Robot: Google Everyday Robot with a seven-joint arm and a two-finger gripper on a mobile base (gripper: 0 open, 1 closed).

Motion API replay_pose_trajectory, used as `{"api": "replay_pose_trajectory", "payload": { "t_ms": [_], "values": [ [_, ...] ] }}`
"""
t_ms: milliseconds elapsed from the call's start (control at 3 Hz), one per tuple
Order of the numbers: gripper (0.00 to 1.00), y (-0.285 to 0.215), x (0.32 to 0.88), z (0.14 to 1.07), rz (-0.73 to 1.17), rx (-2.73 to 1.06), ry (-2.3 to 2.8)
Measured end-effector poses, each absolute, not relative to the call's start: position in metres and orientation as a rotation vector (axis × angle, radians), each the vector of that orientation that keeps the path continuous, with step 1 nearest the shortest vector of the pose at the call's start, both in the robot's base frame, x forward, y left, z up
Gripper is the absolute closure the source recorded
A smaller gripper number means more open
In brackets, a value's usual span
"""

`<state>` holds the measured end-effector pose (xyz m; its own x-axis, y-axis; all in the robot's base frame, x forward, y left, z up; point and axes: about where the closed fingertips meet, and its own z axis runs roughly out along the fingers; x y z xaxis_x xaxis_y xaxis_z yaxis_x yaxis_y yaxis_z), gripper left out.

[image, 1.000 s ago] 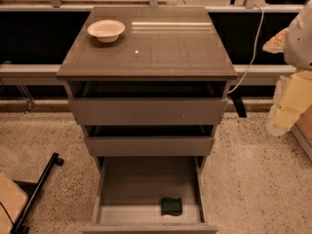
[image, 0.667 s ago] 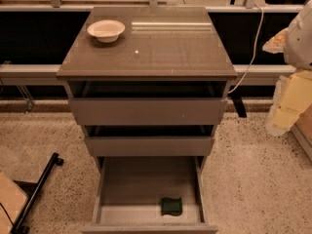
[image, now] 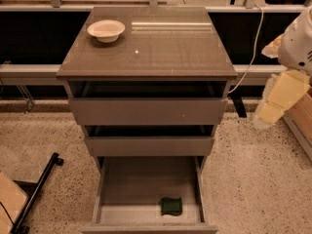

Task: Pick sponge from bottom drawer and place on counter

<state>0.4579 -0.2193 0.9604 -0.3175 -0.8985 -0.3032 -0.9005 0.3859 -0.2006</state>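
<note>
My pale-yellow-tipped gripper hangs right of the cabinet. It is fully open and carries no sponge. The small dark green sponge lies down-left of it, in the open grey bottom drawer. The glossy grey-brown counter is up-left. I judge the reach just begun: next, descend leftward over the sponge.

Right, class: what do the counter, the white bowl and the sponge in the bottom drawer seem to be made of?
Counter: glossy laminate or polished stone; it mirrors a light streak. White bowl: smooth ceramic or plastic, unclear which. Sponge in the bottom drawer: matte dark green, likely foam. The gripper hangs right of the cabinet, touching nothing.
</note>
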Motion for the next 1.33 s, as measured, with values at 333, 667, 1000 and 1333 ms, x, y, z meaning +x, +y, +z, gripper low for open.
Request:
{"api": "replay_pose_trajectory", "payload": {
  "t_ms": [333, 667, 1000, 1333],
  "values": [
    [0.00, -0.224, 0.480, 0.939, 0.106, -1.307, 2.395],
    [0.00, -0.226, 0.499, 0.907, 0.033, -1.114, 2.507],
    [0.00, -0.228, 0.499, 0.905, 0.039, -1.016, 2.553],
    [0.00, -0.213, 0.505, 0.879, 0.056, -1.034, 2.590]
  ]
}}
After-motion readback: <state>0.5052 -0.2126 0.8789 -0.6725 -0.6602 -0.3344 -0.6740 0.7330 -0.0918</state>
